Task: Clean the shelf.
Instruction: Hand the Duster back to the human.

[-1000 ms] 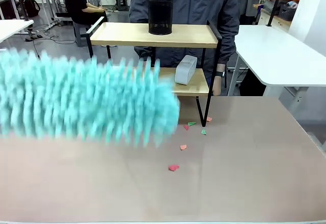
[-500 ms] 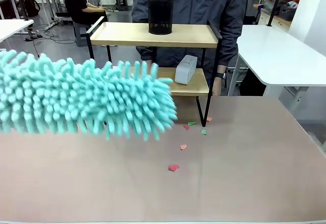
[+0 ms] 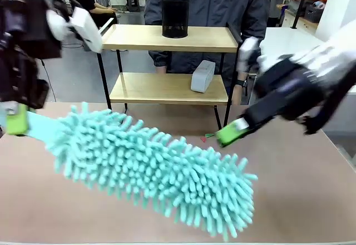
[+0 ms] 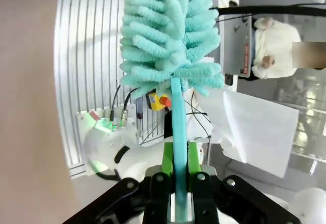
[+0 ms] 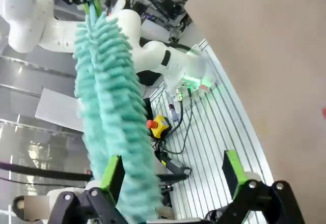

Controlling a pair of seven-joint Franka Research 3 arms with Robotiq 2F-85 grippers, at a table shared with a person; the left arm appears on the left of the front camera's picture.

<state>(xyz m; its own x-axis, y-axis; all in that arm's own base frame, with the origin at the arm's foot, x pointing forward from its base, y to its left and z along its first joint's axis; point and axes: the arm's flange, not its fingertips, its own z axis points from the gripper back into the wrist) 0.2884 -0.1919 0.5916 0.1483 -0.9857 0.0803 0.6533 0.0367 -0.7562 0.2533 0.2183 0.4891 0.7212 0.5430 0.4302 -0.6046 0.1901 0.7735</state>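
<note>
Table (image 3: 311, 200): broad matte tan surface in the foreground of the front view; small red and green scraps (image 3: 208, 136) lying near the rack's right front leg.
Shelf (image 3: 167, 38): at the far edge of the table, directly before the person (image 3: 206, 0); two pale wooden boards in a thin black metal frame, slim legs, raised side rails; black mesh cup (image 3: 175, 16) on the upper board, grey rounded box (image 3: 202, 76) on the lower board.
Duster (image 3: 156, 167): teal, thick with soft chenille-like fingers on a flat teal handle; long axis slanting across the near table, handle end up-left, bushy tip down-right.
Key relation: shelf beyond and above the duster head, well apart from it; head aimed toward the camera side, away from the boards, so a swing of the tip toward the far edge judged necessary before any wiping.
Left gripper (image 4: 177, 198): clamped on the flat handle, green pads (image 4: 166, 155) pressing both faces; at the left in the front view, the nearer arm to the rack's left end.
Right gripper (image 5: 170, 173): jaws spread wide, grasping nothing; one green finger (image 5: 110, 173) just beside the duster's tip, contact impossible to tell; low before the rack's right legs in the front view.
</note>
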